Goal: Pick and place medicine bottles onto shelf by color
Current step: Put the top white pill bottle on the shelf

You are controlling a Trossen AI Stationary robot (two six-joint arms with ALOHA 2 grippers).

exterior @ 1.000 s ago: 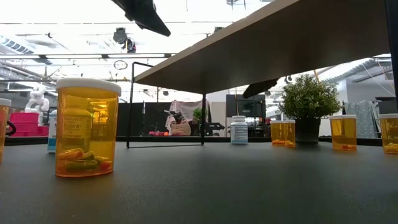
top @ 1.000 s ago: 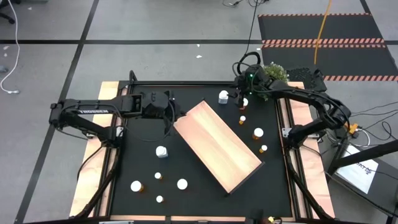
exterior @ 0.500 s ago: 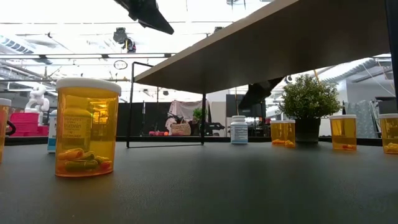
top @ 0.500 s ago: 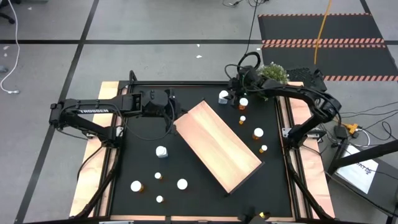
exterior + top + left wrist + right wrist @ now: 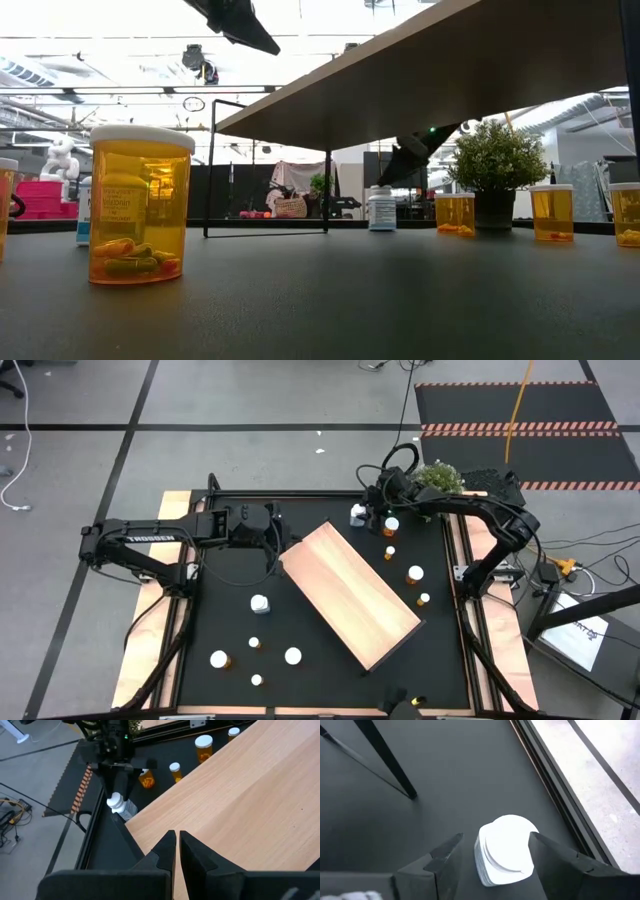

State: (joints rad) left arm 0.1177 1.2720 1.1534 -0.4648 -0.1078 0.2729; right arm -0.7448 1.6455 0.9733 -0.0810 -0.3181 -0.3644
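Note:
The shelf [image 5: 350,595] is a pale wood board on black legs, slanted across the table's middle. Small orange bottles with white caps [image 5: 415,573] and white bottles [image 5: 260,603] stand scattered on the black mat. My right gripper [image 5: 496,836] is open at the far edge, pointing down. Its fingers stand on either side of a white bottle [image 5: 507,851], which stands upright on the mat [image 5: 380,210]. My left gripper [image 5: 177,834] is shut and empty, above the shelf's left corner [image 5: 283,557]. My right gripper has one finger [image 5: 547,852] close against the white bottle's cap edge [image 5: 534,831]; I cannot tell whether it touches. The other finger stands apart from the cap.
A potted plant [image 5: 440,477] stands just beyond the far right corner, close to my right arm. Orange bottles [image 5: 391,525] stand right of the white bottle. Several more bottles [image 5: 293,656] stand at the near left. A large orange bottle [image 5: 138,205] fills the low view's left.
My right gripper has moved toward the table's left and down, from near the plant to over the white bottle, its open fingers now around the cap.

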